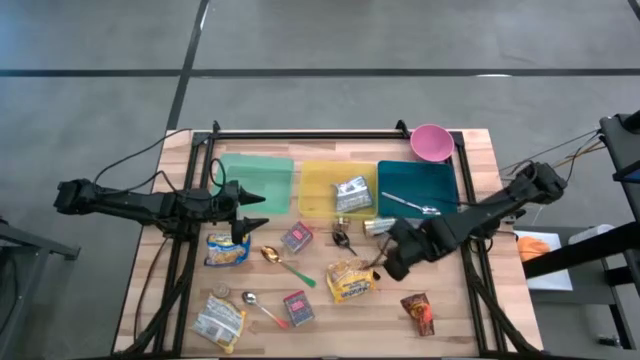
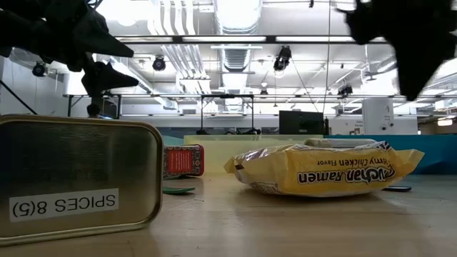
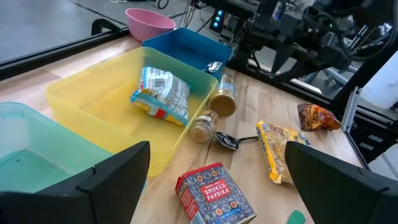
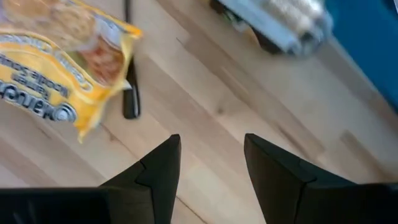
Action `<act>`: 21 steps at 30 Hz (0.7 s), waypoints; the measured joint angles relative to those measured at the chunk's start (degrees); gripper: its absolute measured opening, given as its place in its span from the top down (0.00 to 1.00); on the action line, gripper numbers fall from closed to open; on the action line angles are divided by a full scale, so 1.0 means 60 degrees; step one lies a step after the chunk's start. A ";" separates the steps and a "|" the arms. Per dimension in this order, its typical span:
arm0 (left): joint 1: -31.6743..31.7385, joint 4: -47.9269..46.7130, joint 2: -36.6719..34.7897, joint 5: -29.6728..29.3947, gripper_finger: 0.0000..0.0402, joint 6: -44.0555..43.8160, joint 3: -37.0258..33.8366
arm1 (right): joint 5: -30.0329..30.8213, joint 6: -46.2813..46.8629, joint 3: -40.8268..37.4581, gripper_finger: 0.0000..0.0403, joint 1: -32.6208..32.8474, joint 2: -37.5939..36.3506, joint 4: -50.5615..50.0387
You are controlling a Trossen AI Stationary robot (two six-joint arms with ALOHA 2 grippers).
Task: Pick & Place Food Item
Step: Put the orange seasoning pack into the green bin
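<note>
Your likeliest target, as I judge it, is the yellow crinkly plastic packet of chicken ramen (image 1: pixel 352 281), lying flat on the wooden bench (image 1: pixel 455 320) just below the centre of the high view, apart from the trays. Expect it to be light, soft in the wrapper and brittle inside, so it will crackle and slide. I would take it across a short edge or the sealed end, with gentle pressure.

The right pincer (image 1: pixel 392 262) hangs just to the right of the packet in the high view, partly open, holding nothing. Its wrist view shows bare wood between the two dark fingers (image 4: pixel 155 171), with the packet off at the upper left.

The left pincer (image 1: pixel 250 208) waits at the centre left of the high view, beside the green plastic tray (image 1: pixel 255 170). It is spread wide and empty.

The high and left wrist views show you that the yellow plastic tray (image 3: pixel 81 93) already holds a silver-blue foil packet (image 3: pixel 161 96). The low view lets you read the ramen label and see how puffed the packet sits.
</note>
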 joint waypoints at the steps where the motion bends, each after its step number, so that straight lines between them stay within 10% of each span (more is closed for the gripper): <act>1: 0.0000 0.0014 0.0000 0.0000 0.05 0.0000 0.0000 | 0.0089 0.0452 -0.0173 0.56 0.0257 -0.0118 -0.0001; 21: -0.0011 -0.0003 0.0041 0.0113 0.05 -0.0373 -0.0040 | 0.0587 0.6831 -0.2513 0.56 0.4379 -0.2176 0.2100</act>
